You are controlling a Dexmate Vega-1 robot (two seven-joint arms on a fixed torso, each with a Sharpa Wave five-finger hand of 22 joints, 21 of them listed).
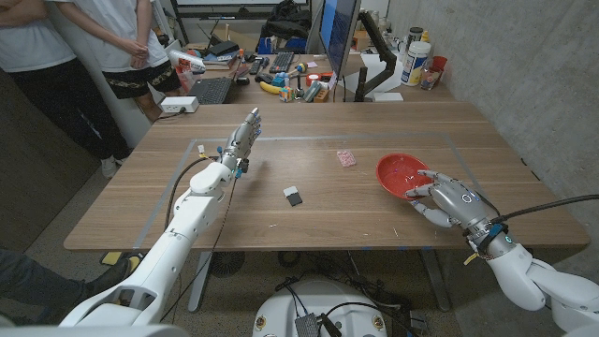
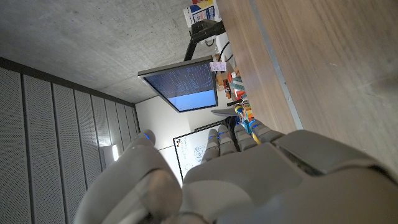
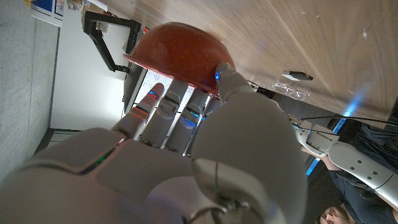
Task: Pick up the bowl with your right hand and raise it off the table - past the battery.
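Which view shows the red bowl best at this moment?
The head view: the bowl shows whole, just off the table, its inside visible, with the right hand holding its near rim. The right wrist view shows its outer wall close up, fingertips against it. The left wrist view looks elsewhere.

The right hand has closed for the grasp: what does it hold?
The red bowl. The right hand holds it by its near side, and the right wrist view shows the fingers at its wall.
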